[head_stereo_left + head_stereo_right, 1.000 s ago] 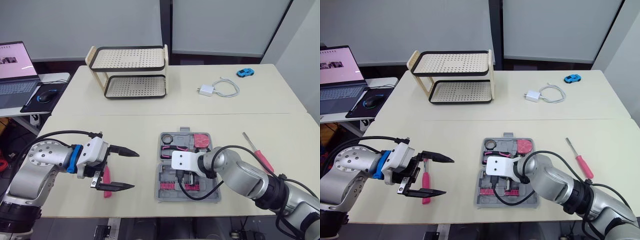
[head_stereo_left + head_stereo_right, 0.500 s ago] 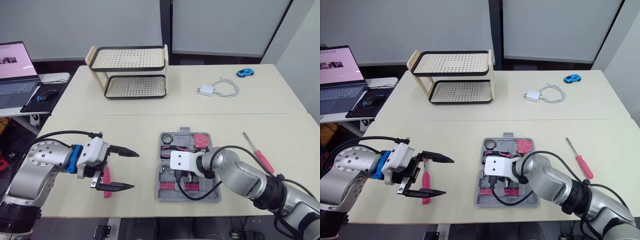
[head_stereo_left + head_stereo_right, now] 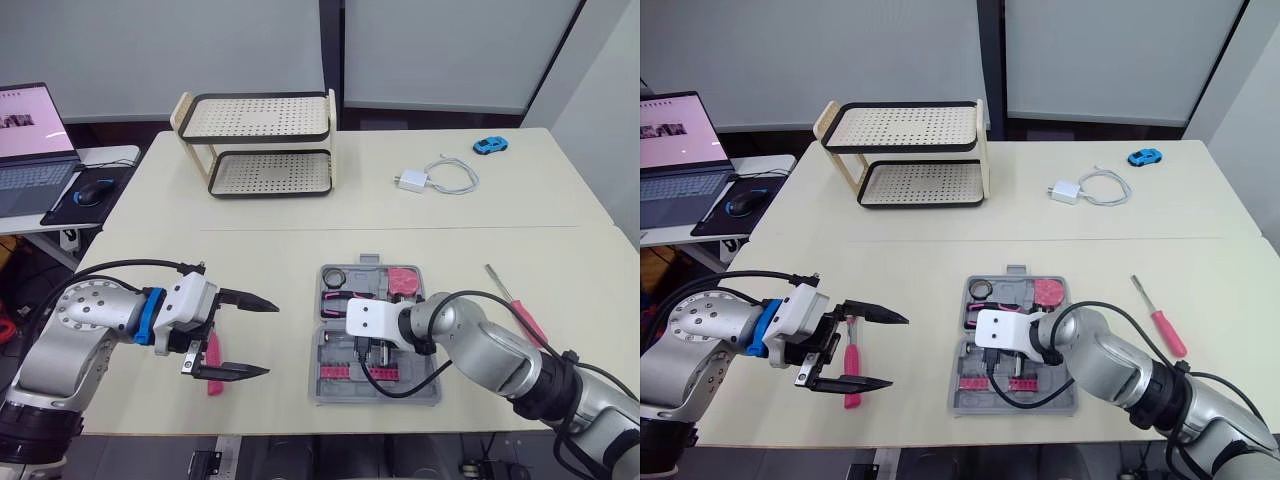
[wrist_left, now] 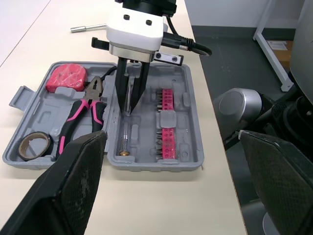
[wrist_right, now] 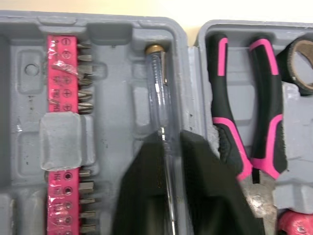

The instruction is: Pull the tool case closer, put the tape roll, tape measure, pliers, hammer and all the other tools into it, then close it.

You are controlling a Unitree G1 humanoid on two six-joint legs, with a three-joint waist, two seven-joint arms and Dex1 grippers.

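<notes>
The grey tool case [image 3: 430,388] lies open near the table's front edge. In it are a tape roll [image 3: 334,277], pink-handled pliers [image 4: 80,115], a pink tape measure [image 3: 403,281] and a strip of pink bits [image 5: 62,122]. My right gripper [image 5: 170,142] points down into the case, its fingers close on either side of a clear screwdriver [image 5: 157,88] lying in its slot. My left gripper [image 3: 270,340] is open, left of the case, well above a pink-handled tool [image 3: 212,358] on the table. A pink-handled screwdriver [image 3: 522,312] lies right of the case.
A two-tier perforated rack [image 3: 260,140] stands at the back. A white charger with cable [image 3: 440,177] and a blue toy car [image 3: 490,145] lie at the back right. A laptop [image 3: 30,140] and mouse [image 3: 92,190] sit on a side desk at the left.
My right gripper has stayed over the case's lower half. The left arm has stayed still.
</notes>
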